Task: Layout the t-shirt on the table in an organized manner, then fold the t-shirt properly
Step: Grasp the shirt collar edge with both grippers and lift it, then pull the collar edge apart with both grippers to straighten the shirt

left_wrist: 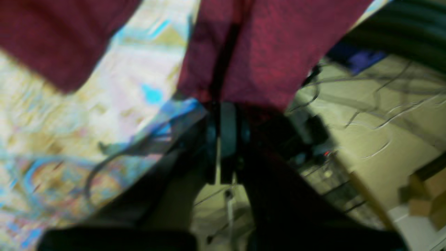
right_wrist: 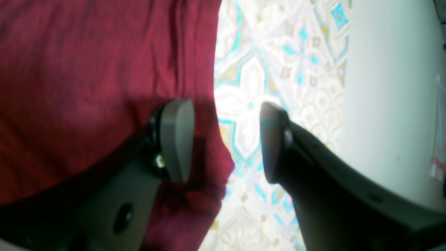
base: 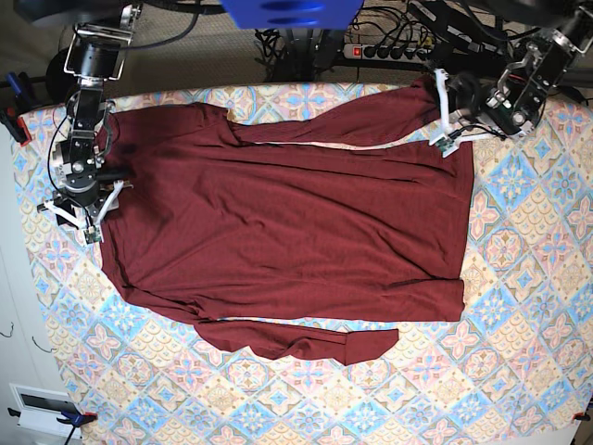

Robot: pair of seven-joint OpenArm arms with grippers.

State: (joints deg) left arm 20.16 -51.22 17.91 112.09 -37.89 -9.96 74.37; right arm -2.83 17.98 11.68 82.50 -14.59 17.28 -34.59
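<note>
- The t-shirt (base: 287, 222) lies spread nearly flat across the worktop (base: 519, 306), one long sleeve above the body and one below it.
- The left gripper (base: 447, 116) sits at the upper sleeve's cuff end, jaws pressed together and pinching maroon cloth, probably to tug that sleeve straight.
- The right gripper (right_wrist: 226, 139) hovers at the opposite edge of the shirt, jaws spread wide; one pad is over fabric, the other over bare worktop, straddling the edge, ready for a grasp.
- Layout looks almost done; folding has not started.
</note>
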